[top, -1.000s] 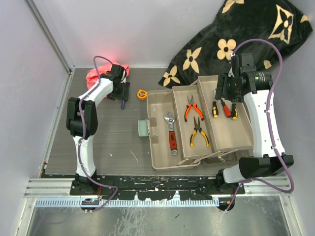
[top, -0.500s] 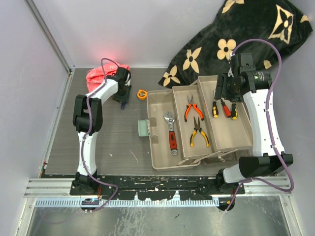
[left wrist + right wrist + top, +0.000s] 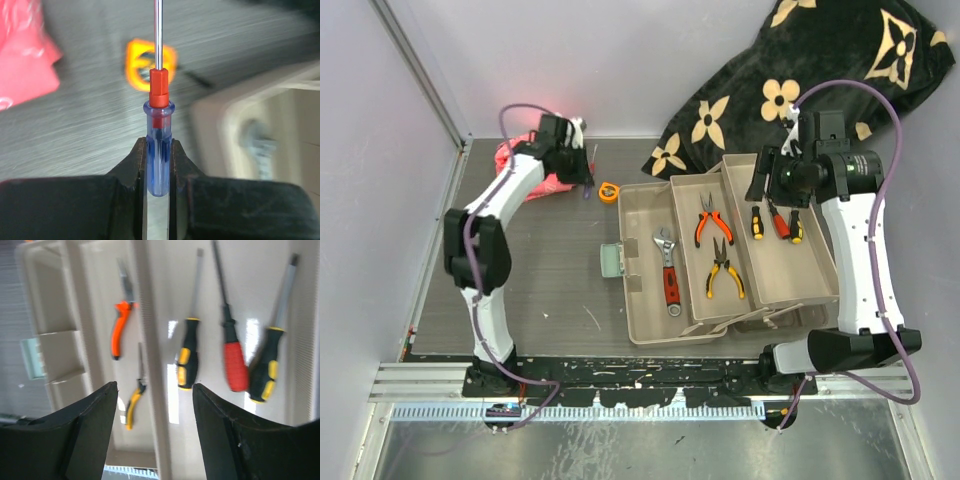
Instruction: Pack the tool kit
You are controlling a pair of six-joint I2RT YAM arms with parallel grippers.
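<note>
My left gripper (image 3: 158, 160) is shut on the clear blue handle of a screwdriver (image 3: 159, 130) with a red collar, its steel shaft pointing away from the wrist. In the top view this gripper (image 3: 582, 170) hangs above the floor at the back left, beside the orange tape measure (image 3: 609, 190). The beige toolbox (image 3: 640, 215) stands open with its trays spread. It holds a red wrench (image 3: 668, 268), orange pliers (image 3: 707, 222), yellow pliers (image 3: 725, 268) and three screwdrivers (image 3: 775, 222). My right gripper (image 3: 155, 390) stands open and empty above the screwdriver tray (image 3: 215, 305).
A red plastic bag (image 3: 510, 157) lies at the back left under my left arm. The black flower-patterned blanket (image 3: 820, 50) is heaped in the back right corner behind the toolbox. Walls close in the left and back sides.
My left gripper has shut on the blue screwdriver and lifted it off the floor, swinging toward the back. The right arm has shifted only slightly and stays open.
</note>
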